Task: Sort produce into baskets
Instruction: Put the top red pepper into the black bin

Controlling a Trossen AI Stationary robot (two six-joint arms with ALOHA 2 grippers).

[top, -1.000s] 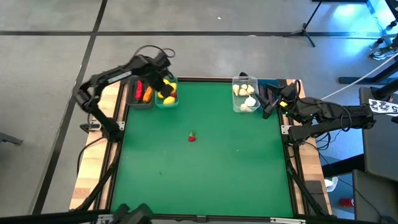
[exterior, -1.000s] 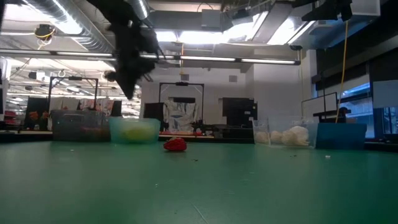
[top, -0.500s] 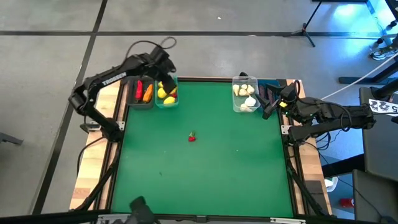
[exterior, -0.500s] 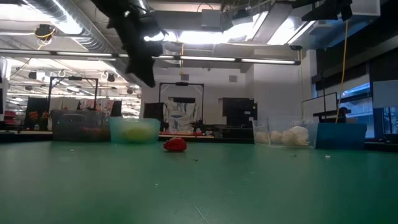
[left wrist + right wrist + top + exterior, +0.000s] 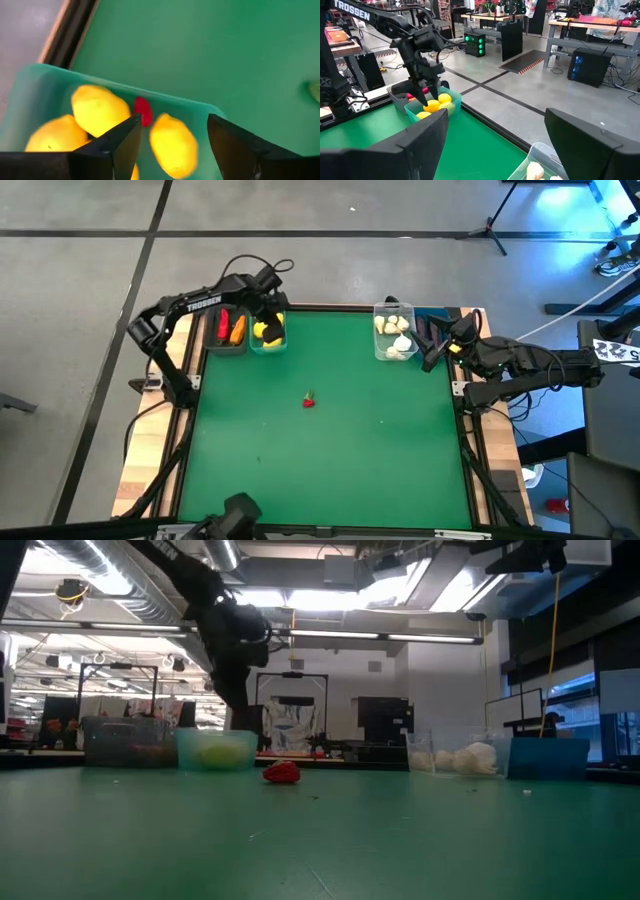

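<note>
My left gripper (image 5: pixel 266 315) (image 5: pixel 173 120) hangs open over the teal basket (image 5: pixel 268 332) (image 5: pixel 50 75) at the table's far left. A blurred yellow lemon (image 5: pixel 172 145) shows between and below its fingers, apart from both, among the lemons (image 5: pixel 97 107) lying in the basket. A small red piece (image 5: pixel 143 110) shows at the basket's wall. A red berry (image 5: pixel 308 400) (image 5: pixel 282 772) lies on the green mat near the middle. My right gripper (image 5: pixel 430 352) (image 5: pixel 495 115) waits open at the far right edge, with nothing between its fingers.
A dark basket (image 5: pixel 227 330) left of the teal one holds a red pepper and an orange carrot. At the far right stand a clear basket (image 5: pixel 394 335) of white garlic and a blue basket (image 5: pixel 432 318), partly hidden by my right arm. A wooden rim (image 5: pixel 190 360) frames the mat.
My left gripper has shifted a little toward the table's right edge over the teal basket and come down toward it. My right arm has kept still, and the red berry has stayed in place.
</note>
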